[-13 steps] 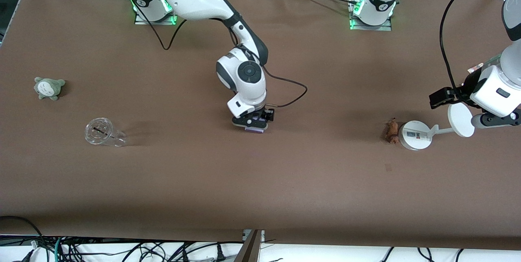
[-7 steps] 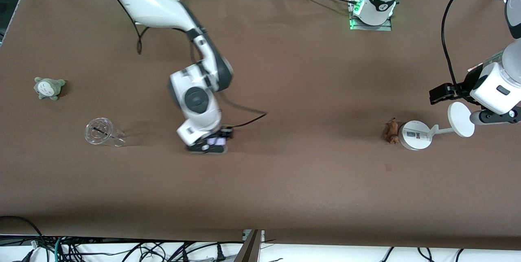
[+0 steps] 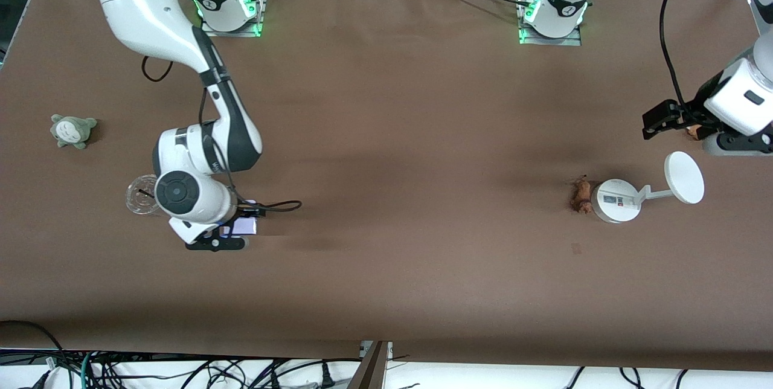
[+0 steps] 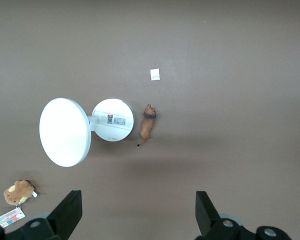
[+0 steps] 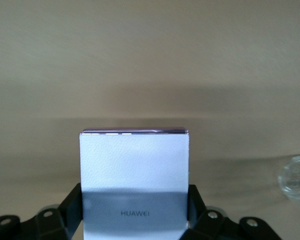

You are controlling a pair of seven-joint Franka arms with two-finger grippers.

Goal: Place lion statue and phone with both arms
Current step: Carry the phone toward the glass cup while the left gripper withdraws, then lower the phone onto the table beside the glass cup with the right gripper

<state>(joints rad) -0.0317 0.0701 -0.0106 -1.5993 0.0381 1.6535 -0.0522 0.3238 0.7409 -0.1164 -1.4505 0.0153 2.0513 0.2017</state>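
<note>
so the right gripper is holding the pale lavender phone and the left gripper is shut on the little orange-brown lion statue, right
Not quite. The right gripper does hold the flat pale lavender phone, but the left gripper is open and empty. The left wrist view shows the small orange-brown lion statue lying on the brown table, beside the white round-based stand.

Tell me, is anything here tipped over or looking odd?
Yes, though the clear cup stands upright, beside the right pincer, which holds the phone. The lion statue lies flat, against the white stand. The left pincer hangs open above them.
</note>
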